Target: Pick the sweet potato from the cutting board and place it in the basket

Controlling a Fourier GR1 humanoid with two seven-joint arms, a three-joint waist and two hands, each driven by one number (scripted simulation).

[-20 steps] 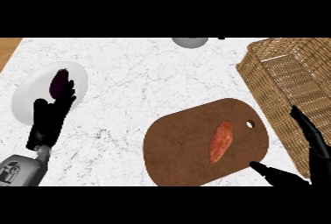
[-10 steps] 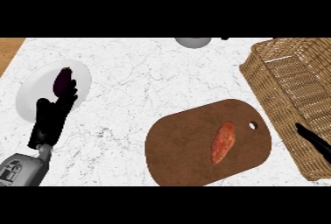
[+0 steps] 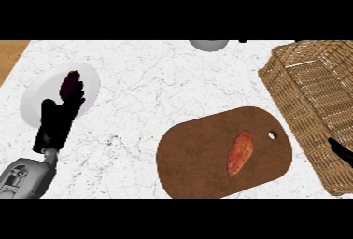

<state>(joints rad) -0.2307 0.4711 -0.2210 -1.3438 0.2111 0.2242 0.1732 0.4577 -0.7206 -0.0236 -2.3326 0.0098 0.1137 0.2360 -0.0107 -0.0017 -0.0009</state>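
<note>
I see the sweet potato [image 3: 240,152] lying on the brown cutting board [image 3: 196,163], which sits just beside the wicker basket [image 3: 303,88]. My left hand [image 3: 59,119] rests at the left, fingers straight and slightly spread, over the white plate [image 3: 34,100]. Only a sliver of the right hand [image 3: 340,150] shows at the right edge; I cannot tell its state.

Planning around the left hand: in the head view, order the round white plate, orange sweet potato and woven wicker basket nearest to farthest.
1. Round white plate, overlapping the left hand, left side.
2. Orange sweet potato, centre-right.
3. Woven wicker basket, far right.
</note>
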